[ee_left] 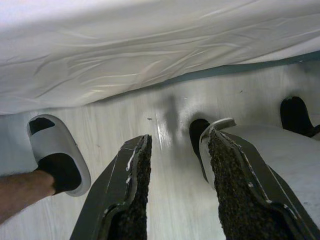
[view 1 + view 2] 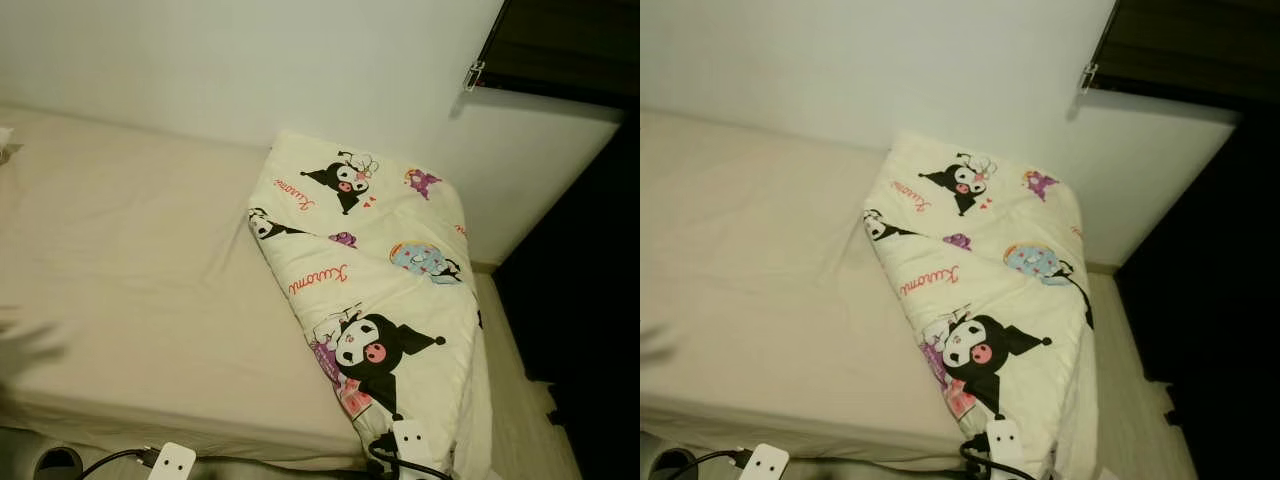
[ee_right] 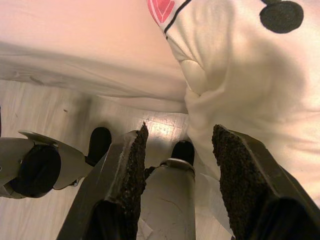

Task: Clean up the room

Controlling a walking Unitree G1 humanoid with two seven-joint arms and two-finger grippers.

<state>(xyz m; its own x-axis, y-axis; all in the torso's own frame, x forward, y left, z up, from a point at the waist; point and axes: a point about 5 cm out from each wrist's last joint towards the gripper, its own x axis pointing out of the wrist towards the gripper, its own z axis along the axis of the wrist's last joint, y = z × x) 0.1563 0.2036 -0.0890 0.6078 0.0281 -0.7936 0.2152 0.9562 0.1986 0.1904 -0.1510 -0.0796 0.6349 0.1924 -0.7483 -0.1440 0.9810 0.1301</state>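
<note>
A: Head views, report.
B: A bed with a plain cream sheet stands against a white wall. A folded quilt printed with cartoon characters lies on the bed's right part, one corner hanging over the near edge. Below that edge, two white blocks with black cables, a left one and a right one, sit at the frame bottom. A dark opening lies to the far right.

A: Left wrist view?
B: The left gripper is released, fingers spread with nothing between them. It hangs above a pale wood floor. Ahead of it is the bed's sheet edge. Beside one finger a grey slipper holds a person's foot. Past the other finger lies a pale flat part with dark rounded pieces; what it is cannot be told.

A: Right wrist view?
B: The right gripper is also released and empty. The quilt's hanging corner is just ahead of it and beside one finger. Beneath the fingers, grey robot parts stand on the floor.
</note>
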